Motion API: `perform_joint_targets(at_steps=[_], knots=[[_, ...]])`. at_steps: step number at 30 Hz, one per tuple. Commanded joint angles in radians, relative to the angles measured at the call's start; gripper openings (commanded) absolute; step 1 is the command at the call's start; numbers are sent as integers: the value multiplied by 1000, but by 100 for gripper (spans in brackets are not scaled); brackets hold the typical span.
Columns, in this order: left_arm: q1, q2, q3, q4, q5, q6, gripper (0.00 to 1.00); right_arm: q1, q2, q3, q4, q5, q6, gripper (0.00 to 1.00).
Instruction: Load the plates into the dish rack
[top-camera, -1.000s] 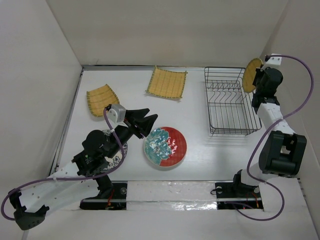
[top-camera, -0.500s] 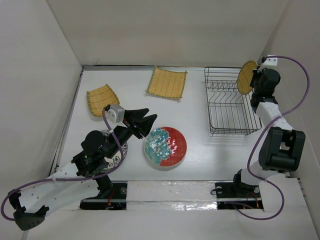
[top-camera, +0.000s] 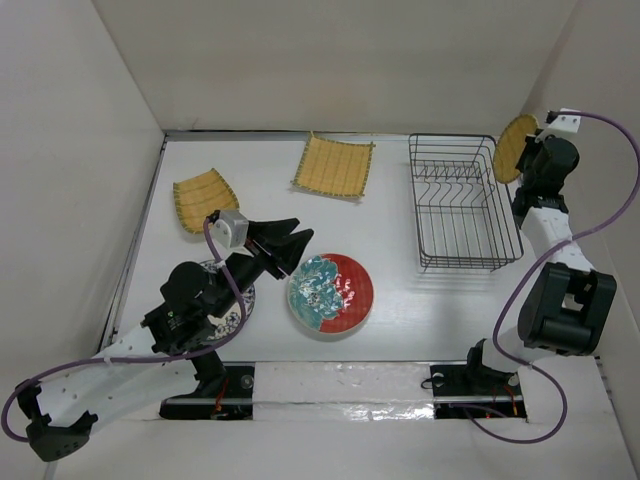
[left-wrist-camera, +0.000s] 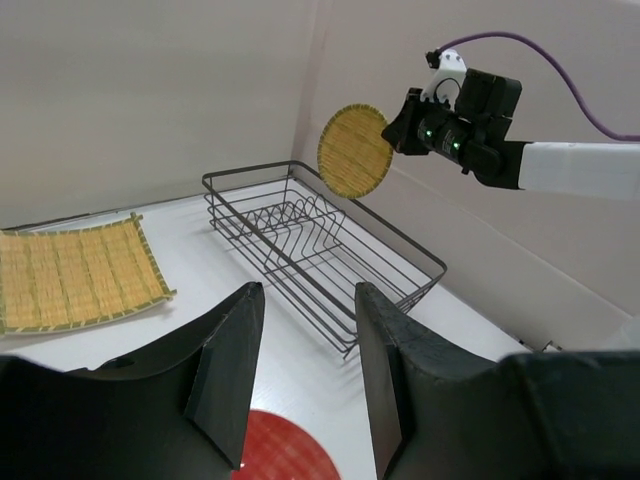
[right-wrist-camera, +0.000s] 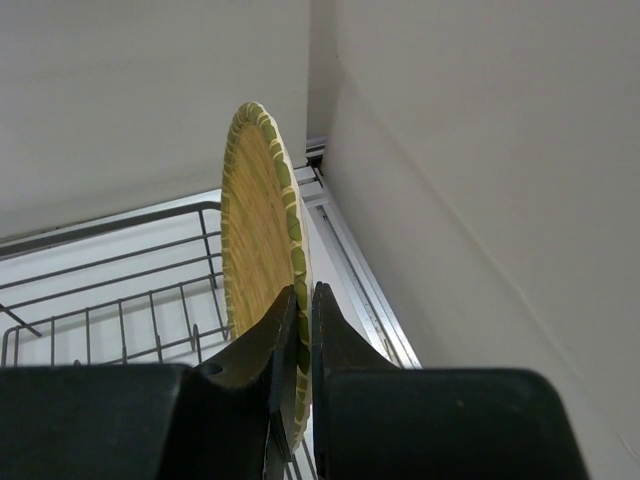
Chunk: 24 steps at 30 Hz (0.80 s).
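My right gripper (top-camera: 527, 158) is shut on the rim of the small round yellow plate (top-camera: 513, 147), held on edge above the far right corner of the black wire dish rack (top-camera: 464, 203). In the right wrist view the plate (right-wrist-camera: 258, 230) stands upright between my fingers (right-wrist-camera: 288, 330). My left gripper (top-camera: 296, 246) is open and empty just left of the red plate with teal-white pattern (top-camera: 331, 292). The speckled plate (top-camera: 236, 305) lies under the left arm, mostly hidden. Two square yellow ribbed plates lie at the back left (top-camera: 204, 200) and back middle (top-camera: 334, 166).
White walls enclose the table on the left, back and right. The right wall stands close behind the held plate. The rack (left-wrist-camera: 320, 245) holds no plates. A metal rail (right-wrist-camera: 345, 240) runs along the table's right edge.
My right gripper has moved the small yellow plate slightly right and back, from over the rack's right side to over its far right corner. The left arm has not moved.
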Motion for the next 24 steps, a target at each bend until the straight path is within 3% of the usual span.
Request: perform_joint_targets(at_steps=[1,4,13,16,19,21,24], knots=[[-3,-31,-14,61,16,-5,38,0,-5,20,110,-18,16,0],[-3,-41,-16,59,-27,-5,33,0,12,6,116,-27,25,0],[-3,-42,-13,51,-79,-16,32,9,38,-18,125,-27,18,0],[-3,-57,-11,35,-157,-34,30,9,63,-31,127,-21,16,0],[-3,-100,-22,35,-271,-51,18,18,89,-52,141,-19,21,0],[-3,-120,-34,45,-334,-56,4,18,97,-64,151,-21,32,0],[-3,-122,-39,54,-310,-57,0,28,114,-83,170,-20,53,0]])
